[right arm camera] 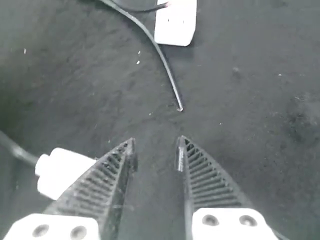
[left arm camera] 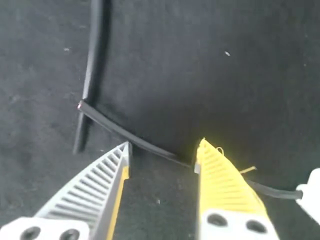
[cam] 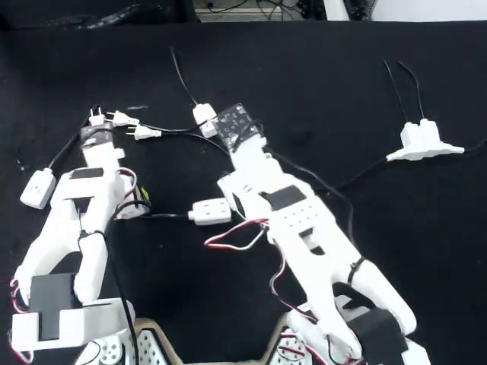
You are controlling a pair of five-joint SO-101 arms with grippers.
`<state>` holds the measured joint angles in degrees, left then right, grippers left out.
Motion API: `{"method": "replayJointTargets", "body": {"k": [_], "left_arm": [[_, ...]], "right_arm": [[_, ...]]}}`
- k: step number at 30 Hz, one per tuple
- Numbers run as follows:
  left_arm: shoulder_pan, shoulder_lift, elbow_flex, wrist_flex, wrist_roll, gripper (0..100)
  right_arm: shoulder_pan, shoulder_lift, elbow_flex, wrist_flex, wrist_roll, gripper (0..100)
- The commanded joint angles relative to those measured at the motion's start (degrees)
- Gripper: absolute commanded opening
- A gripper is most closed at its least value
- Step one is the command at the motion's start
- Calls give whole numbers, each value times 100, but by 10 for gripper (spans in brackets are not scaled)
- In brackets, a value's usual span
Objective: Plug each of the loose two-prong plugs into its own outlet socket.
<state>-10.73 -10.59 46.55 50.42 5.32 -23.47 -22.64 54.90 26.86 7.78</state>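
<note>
Three small white two-prong plugs (cam: 122, 119) lie on black cables at the far left of the black table. My left gripper (cam: 94, 135) sits just in front of them. In the left wrist view it (left arm camera: 162, 147) is open, and a black cable (left arm camera: 125, 132) runs across the cloth just past its fingertips. My right gripper (cam: 233, 126) is at the table's middle, next to a white outlet socket. In the right wrist view it (right arm camera: 156, 145) is open and holds nothing, with that white outlet socket lying just beside one finger. White outlet sockets lie at the left (cam: 38, 188) and centre (cam: 209, 211).
A white socket block (cam: 422, 142) with two plugs standing in it lies far right, its black cables trailing off. A white rectangular piece (right arm camera: 175, 21) and a loose cable end (right arm camera: 180, 107) lie beyond my right gripper. Red and white wires (cam: 236, 239) loop beside the right arm.
</note>
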Motion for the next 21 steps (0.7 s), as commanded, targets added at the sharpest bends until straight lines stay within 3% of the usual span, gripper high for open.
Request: {"method": "replayJointTargets", "body": {"k": [1, 5, 9, 16, 21], "left_arm": [[48, -211, -444, 484, -132, 216], [-435, -202, -1314, 1152, -141, 216], [-919, -141, -2035, 1116, -141, 220], [-1279, -35, -2431, 290, -527, 221], [-1244, 870, -2712, -237, -862, 221]], "right_arm": [[114, -251, 75, -466, -255, 124], [141, -251, 110, -492, -563, 124], [316, -251, 110, -492, -677, 124], [334, -251, 101, -492, -677, 124], [334, -286, 110, -475, -677, 124]]}}
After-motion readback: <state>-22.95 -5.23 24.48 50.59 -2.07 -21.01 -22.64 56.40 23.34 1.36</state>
